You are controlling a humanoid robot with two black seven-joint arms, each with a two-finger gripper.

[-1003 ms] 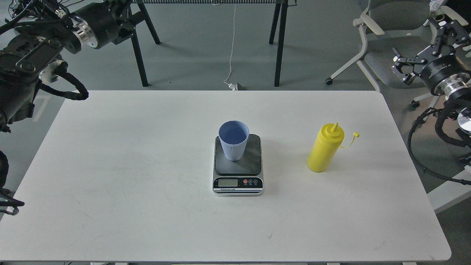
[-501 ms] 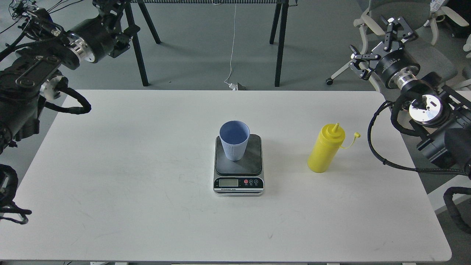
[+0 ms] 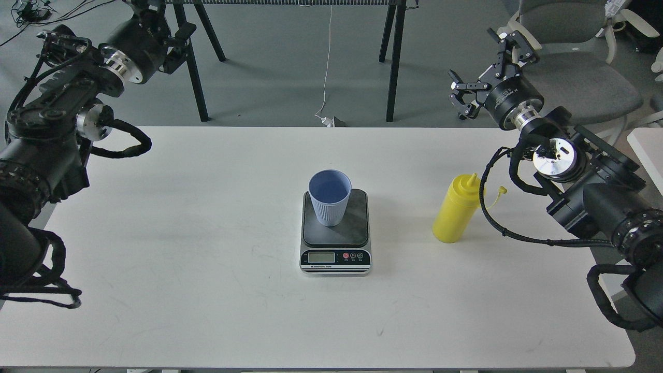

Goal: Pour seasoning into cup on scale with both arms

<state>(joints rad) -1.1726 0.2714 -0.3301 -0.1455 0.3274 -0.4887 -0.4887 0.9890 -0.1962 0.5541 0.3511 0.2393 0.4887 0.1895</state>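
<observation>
Fingers of the right black two-finger gripper (image 3: 484,65) are spread wide and hold nothing; they hang above the far table edge at about one o'clock from the scale, well apart from the bottle. Whether the fingers of the left black gripper (image 3: 160,31) are apart or together I cannot tell: that end is dark and lost against the black trestle legs (image 3: 194,67) at the ten o'clock corner of the view.

From the head view, the only view here, the step in hand looks like the approach, before any grasp. The yellow plastic squeeze bottle with the pointed nozzle (image 3: 458,210) stands upright on the white rectangular table (image 3: 181,259), at three o'clock from the scale and well apart from it. Its long axis is vertical, with the nozzle pointing up and leaning slightly toward one o'clock in this perspective. Its small tethered cap (image 3: 500,189) hangs off to the three o'clock side, so the nozzle seems open. A black cable of the right arm crosses just in front of the bottle's shoulder.

The light blue ribbed plastic tumbler (image 3: 330,198) stands upright, mouth up, on the far left part of the dark grey platform of the flat kitchen scale (image 3: 335,235), whose silver front and display face six o'clock.

Next, I judge, the right gripper must come down toward six o'clock and close around the bottle's body, minding the cable, while the left arm comes in to steady the tumbler.
</observation>
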